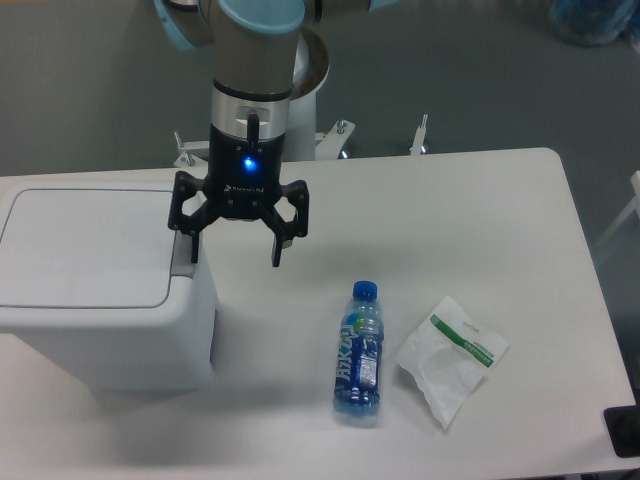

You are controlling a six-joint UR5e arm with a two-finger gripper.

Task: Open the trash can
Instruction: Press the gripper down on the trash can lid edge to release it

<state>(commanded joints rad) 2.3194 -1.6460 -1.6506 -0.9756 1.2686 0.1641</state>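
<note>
The trash can (100, 285) is seen at the table's (460, 210) left edge, lid closed. The gripper (235, 255) is held spread wide and empty beside the can's grey push tab (183, 250), one finger (193, 245) over it. A blue bottle (359, 352) is laid near a white plastic bag (452, 358).

Very little could be read from where I stood. The black body of the tool (235, 256) carried a line of small pale lettering just below its blue light, too blurred to make out. The bottle (359, 352) lying on the bench (480, 220) had a blue label with white marks on it, but no word was legible. The white packet (451, 357) showed a green stripe with tiny print, likewise unreadable.
</note>
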